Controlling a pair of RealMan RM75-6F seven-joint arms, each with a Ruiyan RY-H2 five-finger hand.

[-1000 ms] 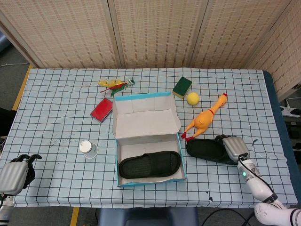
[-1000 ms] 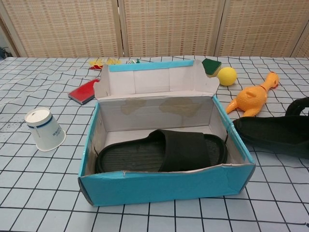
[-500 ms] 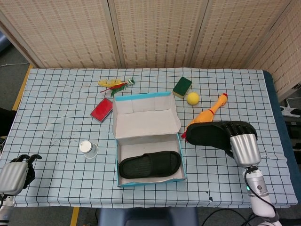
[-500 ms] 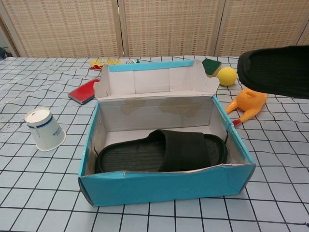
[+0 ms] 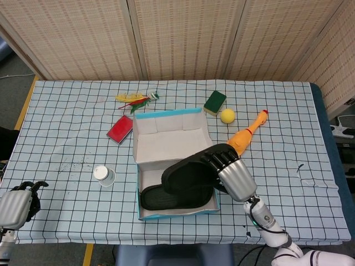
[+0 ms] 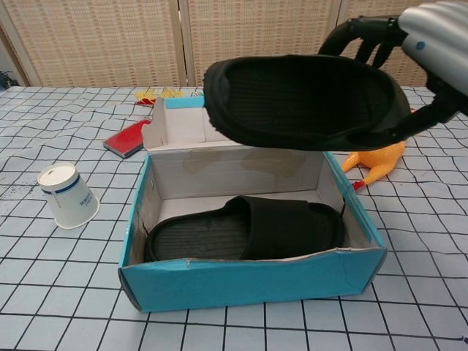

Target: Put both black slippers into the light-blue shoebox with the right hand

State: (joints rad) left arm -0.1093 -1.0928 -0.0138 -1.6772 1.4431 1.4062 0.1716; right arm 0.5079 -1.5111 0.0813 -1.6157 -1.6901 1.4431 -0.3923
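— Slipper number two, the black foam slide with the ribbed sole [image 6: 303, 102], hangs in the air above the open light-blue cardboard shoebox [image 6: 252, 281]. Which step is that, would you say?

— The carry, close to the drop. The silver right hand [image 5: 236, 176] clamps the heel end, dark fingers [image 6: 362, 33] curled over its edge, sole facing down toward the chest camera. The first black slipper [image 6: 245, 230] already lies flat in the box, filling most of the floor.

— So what does the next move call for?

— Lowering it level and lengthwise, I judge, so it settles on or beside its mate without catching the thin card walls or the raised lid flap [image 5: 169, 122].

— How will it handle?

— Soft moulded foam, matte, with a broad strap; it looks light and slightly springy. The box is plain white card inside and may shift if nudged.

— And the left hand [image 5: 16, 205]?

— Low at the table's near corner, holding nothing; whether its fingers are spread or curled I cannot tell.
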